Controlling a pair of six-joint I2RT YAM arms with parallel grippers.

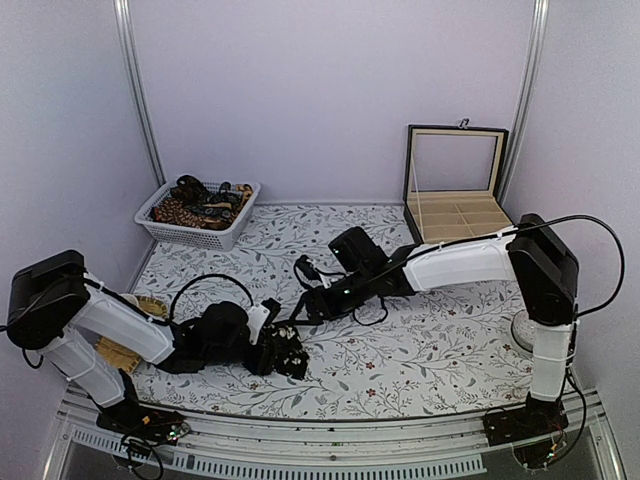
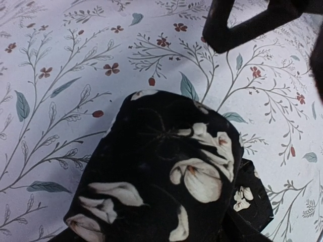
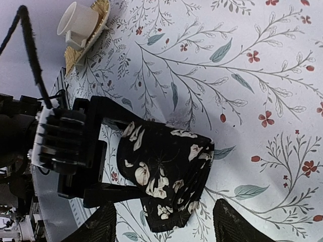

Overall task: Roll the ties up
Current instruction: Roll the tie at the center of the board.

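A rolled black tie (image 3: 166, 166) with pale flower prints lies on the floral tablecloth (image 3: 252, 101), near the table's front in the top view (image 1: 290, 352). My left gripper (image 1: 280, 348) is shut on the tie, with its black fingers (image 3: 108, 108) on either side of the roll. In the left wrist view the tie (image 2: 161, 186) fills the lower frame and hides those fingers. My right gripper (image 3: 165, 212) hovers just above the roll, open, its fingertips (image 3: 229, 222) apart and clear of the fabric. It shows as a dark shape (image 2: 242, 25) in the left wrist view.
A white basket (image 1: 235, 232) holding more ties stands at the back left. An open compartment box (image 1: 455, 215) sits at the back right. A white cup (image 3: 75, 22) rests on a woven mat (image 3: 101, 12) by the left arm. A pale round object (image 1: 520, 330) sits by the right arm.
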